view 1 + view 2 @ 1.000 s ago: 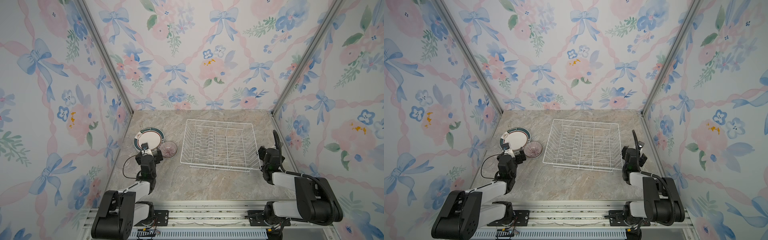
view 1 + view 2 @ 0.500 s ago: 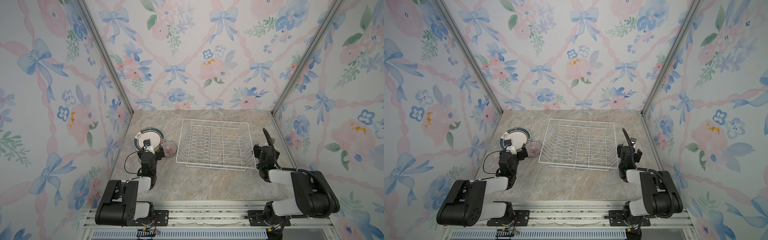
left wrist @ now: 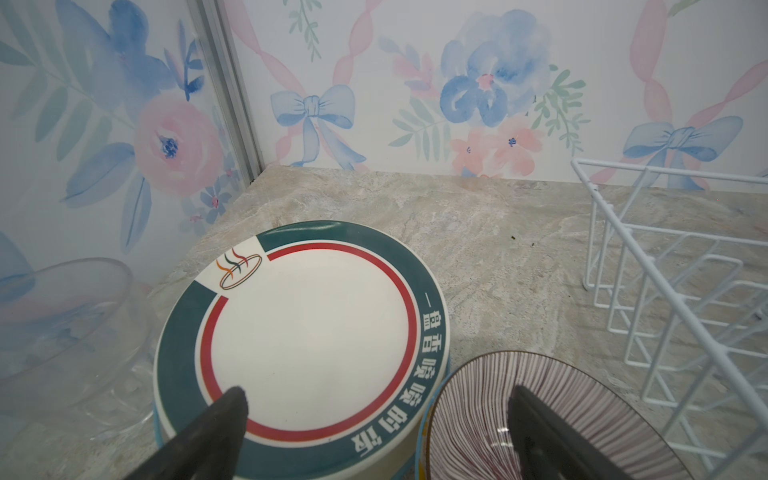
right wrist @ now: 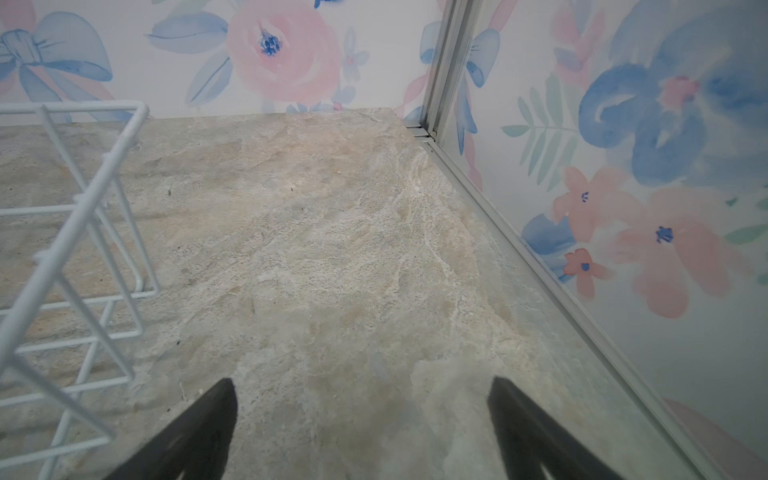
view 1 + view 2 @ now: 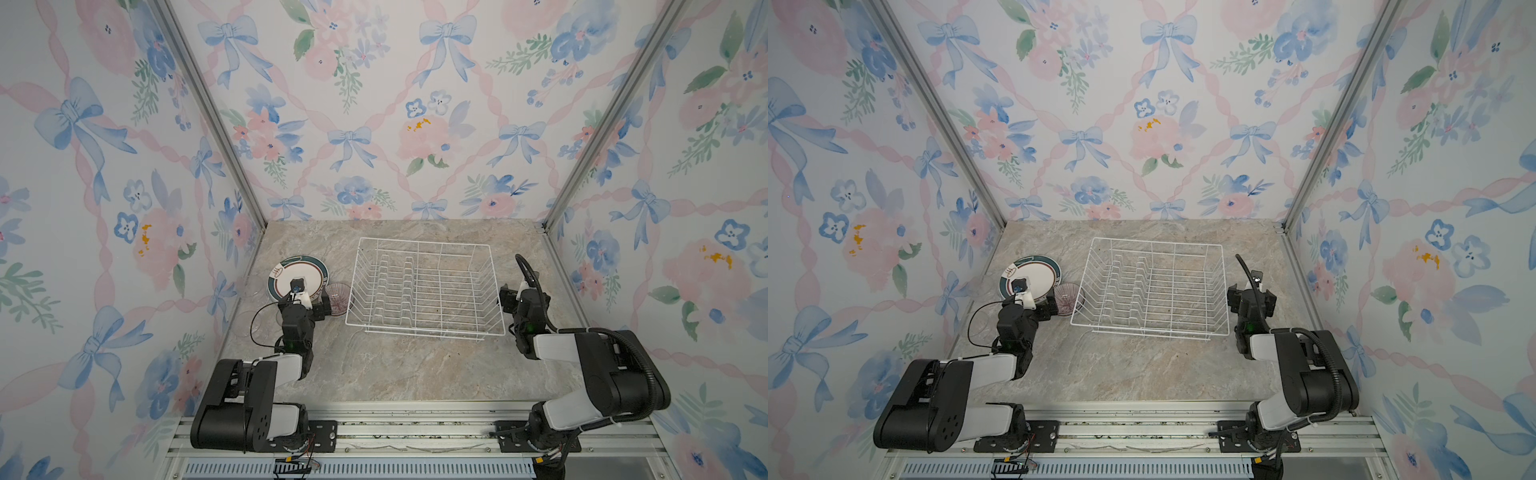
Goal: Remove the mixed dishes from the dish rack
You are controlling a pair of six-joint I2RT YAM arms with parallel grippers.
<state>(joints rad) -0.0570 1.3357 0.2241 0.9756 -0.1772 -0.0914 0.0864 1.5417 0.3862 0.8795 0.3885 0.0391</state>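
Now that the dish rack (image 5: 424, 291) has slid sideways toward the unloaded dishes, both top views show it empty, so unloading looks finished. Beside the rack stand one teal-rimmed plate (image 5: 305, 268) and one purple-striped bowl (image 5: 338, 291), with two clear glass cups (image 5: 250, 286) farther from it. In the left wrist view, the left gripper (image 3: 378, 395) hangs spread wide over plate and bowl, holding nothing. In the right wrist view, the right gripper (image 4: 362, 385), equally wide and empty, hovers over bare bench (image 4: 332, 228) on the rack's other side.
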